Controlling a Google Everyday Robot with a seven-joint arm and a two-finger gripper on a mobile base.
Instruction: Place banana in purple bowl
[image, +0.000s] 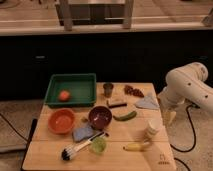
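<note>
green tray (54, 81) sits at the far left back with a round orange-red fruit (64, 95) in it, out of your way. in front of it is the orange bowl (62, 121), a lookalike in size, don't use it. just right of that is the purple bowl (100, 117), upright, mouth up, nothing in it, so it's ready to take a drop from above. a blue sponge (83, 132) touches its near-left side, and a brush (79, 148) and a green cup (98, 145) lie nearer the front, so there's clutter low on that side. a green cucumber (125, 116) lies just right of the bowl, between it and the arm's side. the banana (136, 146) lies flat near the front edge of the table (50, 159), right of the green cup and apart from it, untouched. a white cup (152, 127) stands just behind its right end, so judge a tight approach from the back and more room from the front. the gripper (170, 118) hangs beside the table's right edge, behind the banana, fingers apart, holding nothing. there's little room past the banana toward the front edge, so watch for a nudge off. the carry left looks open if you lift over the green cup.
</note>
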